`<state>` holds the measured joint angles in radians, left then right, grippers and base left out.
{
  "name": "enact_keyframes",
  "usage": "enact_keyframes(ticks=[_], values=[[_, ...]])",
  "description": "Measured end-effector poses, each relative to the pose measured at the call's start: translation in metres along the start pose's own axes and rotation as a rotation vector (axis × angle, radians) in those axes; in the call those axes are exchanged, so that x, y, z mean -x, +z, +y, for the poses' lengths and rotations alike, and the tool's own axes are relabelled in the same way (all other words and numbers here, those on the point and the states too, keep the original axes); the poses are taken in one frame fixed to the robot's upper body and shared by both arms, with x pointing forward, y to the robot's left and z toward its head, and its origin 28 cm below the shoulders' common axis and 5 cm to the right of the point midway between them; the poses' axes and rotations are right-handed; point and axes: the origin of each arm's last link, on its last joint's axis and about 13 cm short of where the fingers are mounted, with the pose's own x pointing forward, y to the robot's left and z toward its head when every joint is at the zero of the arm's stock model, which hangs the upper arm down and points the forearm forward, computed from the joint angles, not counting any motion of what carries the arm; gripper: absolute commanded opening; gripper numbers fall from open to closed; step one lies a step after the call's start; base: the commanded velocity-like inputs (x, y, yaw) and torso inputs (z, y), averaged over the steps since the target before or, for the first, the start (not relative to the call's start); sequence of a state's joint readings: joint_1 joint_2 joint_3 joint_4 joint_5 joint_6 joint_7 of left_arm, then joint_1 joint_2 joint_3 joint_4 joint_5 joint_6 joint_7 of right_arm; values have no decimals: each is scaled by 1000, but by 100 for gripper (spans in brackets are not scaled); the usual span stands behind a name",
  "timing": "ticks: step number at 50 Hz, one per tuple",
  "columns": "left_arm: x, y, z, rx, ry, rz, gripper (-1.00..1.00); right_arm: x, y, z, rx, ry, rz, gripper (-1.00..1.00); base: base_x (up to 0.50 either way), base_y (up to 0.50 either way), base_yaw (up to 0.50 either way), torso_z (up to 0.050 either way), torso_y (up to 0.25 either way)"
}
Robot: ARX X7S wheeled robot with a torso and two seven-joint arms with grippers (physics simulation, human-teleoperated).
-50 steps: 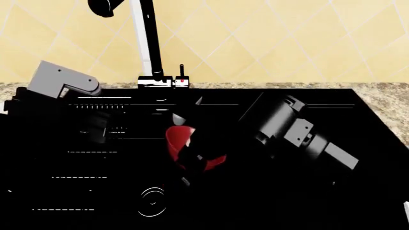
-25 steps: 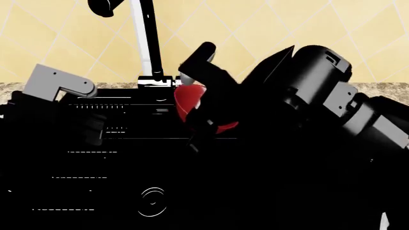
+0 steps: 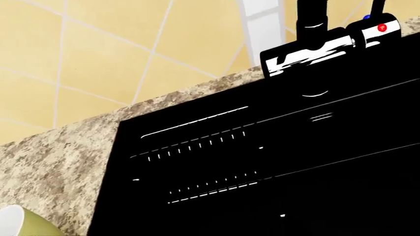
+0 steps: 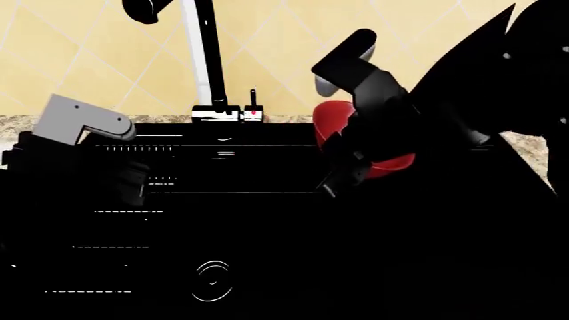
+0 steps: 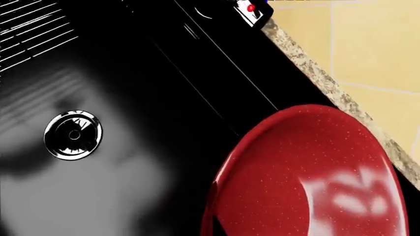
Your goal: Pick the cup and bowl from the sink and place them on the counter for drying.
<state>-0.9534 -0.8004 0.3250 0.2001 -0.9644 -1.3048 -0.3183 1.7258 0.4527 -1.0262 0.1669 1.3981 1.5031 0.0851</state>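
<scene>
My right tool [image 4: 342, 157] is clamped on the red bowl [image 4: 336, 127], holding it tilted in the air above the black sink [image 4: 266, 267], near the back rim and to the right of the faucet [image 4: 206, 60]. In my right wrist view the bowl [image 5: 308, 172] fills the lower right of the frame, with the drain ring [image 5: 73, 134] well apart to the left. The cup [image 3: 19, 223] sits on the speckled counter [image 3: 59, 162] beside the sink. I cannot tell whether my left tool is apart or together.
</scene>
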Motion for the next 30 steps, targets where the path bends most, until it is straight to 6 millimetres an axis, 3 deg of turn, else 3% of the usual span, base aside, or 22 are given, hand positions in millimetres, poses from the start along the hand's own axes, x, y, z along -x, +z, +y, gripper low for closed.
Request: enact_keyframes(ticks=[30], values=[[1,-3,-2,7,-14,-5,100,56,-64,-36,-186,-297,260,-100,0,0,0,0,0]])
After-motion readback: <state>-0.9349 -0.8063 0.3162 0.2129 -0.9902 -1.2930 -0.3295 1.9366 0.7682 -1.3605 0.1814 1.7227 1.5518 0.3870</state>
